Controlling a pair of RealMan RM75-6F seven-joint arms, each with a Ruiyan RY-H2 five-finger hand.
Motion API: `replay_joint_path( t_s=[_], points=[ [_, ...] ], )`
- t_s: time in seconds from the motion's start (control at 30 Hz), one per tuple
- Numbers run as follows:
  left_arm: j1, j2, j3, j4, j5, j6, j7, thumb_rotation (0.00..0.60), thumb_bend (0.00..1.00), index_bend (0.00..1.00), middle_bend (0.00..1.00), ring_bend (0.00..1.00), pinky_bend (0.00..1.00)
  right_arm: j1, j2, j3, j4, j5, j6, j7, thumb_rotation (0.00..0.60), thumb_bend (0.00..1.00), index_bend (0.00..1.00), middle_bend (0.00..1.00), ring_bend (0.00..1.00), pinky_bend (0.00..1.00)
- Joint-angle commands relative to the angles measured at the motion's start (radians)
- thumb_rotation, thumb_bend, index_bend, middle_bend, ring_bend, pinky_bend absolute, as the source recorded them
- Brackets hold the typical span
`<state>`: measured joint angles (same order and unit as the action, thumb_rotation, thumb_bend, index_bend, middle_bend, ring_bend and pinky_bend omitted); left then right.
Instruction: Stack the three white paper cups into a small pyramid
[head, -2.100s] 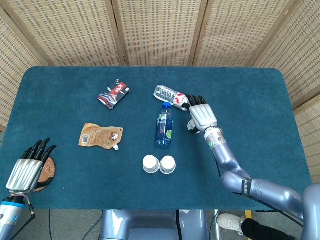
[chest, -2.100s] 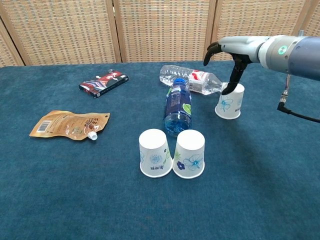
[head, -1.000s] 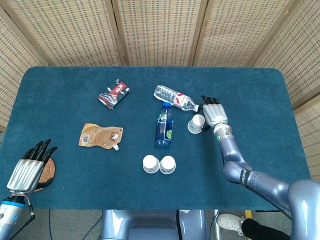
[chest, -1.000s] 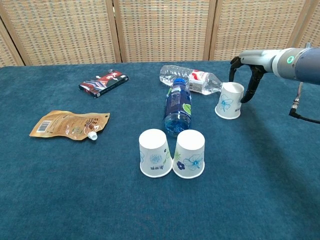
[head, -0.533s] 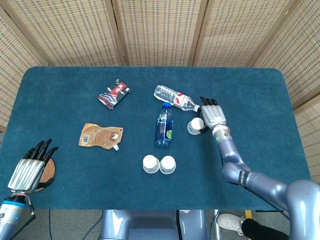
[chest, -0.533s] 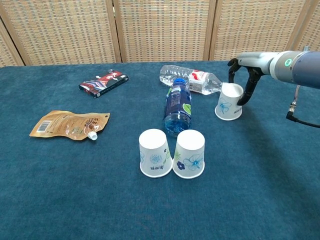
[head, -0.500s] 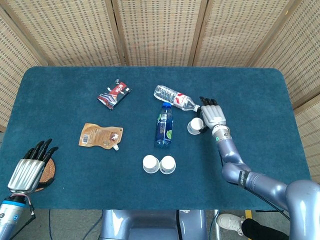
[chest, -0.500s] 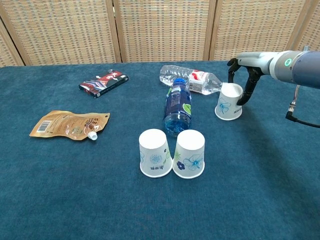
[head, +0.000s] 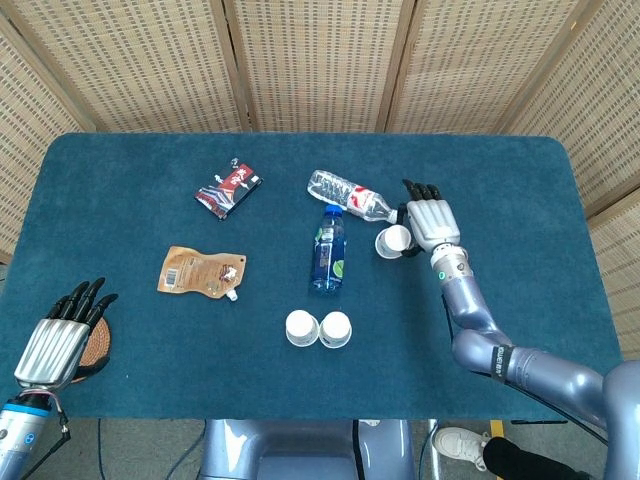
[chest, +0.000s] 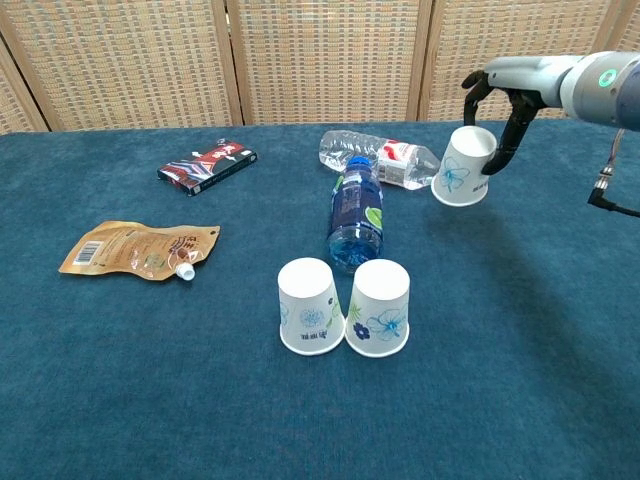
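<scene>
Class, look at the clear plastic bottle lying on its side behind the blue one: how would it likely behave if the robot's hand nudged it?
The clear bottle lies on its side, so it would probably roll. It looks empty or nearly so, hence likely light and easily shifted. Its cap end is near the lifted cup in the right hand, so a brush there seems possible.

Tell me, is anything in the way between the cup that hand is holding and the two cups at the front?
Nothing stands directly in the way. The right hand holds the lifted cup clear of the table. The blue bottle and clear bottle lie left of the path to the two cups.
</scene>
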<state>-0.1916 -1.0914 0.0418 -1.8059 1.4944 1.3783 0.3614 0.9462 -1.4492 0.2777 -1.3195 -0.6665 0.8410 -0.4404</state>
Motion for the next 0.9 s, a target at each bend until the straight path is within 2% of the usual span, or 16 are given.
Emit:
replay_joint_path(
  t_s=[0.03, 0.3, 0.6, 0.9],
  points=[
    [0.002, 0.002, 0.0, -0.004, 0.007, 0.003, 0.001, 0.6, 0.19, 0.15, 0.0, 0.0, 0.16, -0.021, 0.076, 0.006, -0.117, -0.011, 0.07, -0.03, 0.6, 0.15, 0.55, 0.0, 0.0, 0.09],
    [0.017, 0.014, 0.008, -0.024, 0.052, 0.035, 0.003, 0.6, 0.19, 0.15, 0.0, 0.0, 0.16, -0.053, 0.173, 0.003, -0.343, -0.058, 0.16, -0.063, 0.6, 0.15, 0.55, 0.0, 0.0, 0.09],
    [0.035, 0.035, 0.026, -0.052, 0.128, 0.068, -0.006, 0.6, 0.19, 0.15, 0.0, 0.0, 0.16, -0.074, 0.294, -0.019, -0.655, -0.111, 0.209, -0.112, 0.6, 0.15, 0.55, 0.0, 0.0, 0.09],
    [0.048, 0.047, 0.029, -0.059, 0.164, 0.087, -0.019, 0.6, 0.19, 0.15, 0.0, 0.0, 0.16, -0.083, 0.338, -0.054, -0.792, -0.188, 0.188, -0.098, 0.6, 0.15, 0.55, 0.0, 0.0, 0.08]
  ],
)
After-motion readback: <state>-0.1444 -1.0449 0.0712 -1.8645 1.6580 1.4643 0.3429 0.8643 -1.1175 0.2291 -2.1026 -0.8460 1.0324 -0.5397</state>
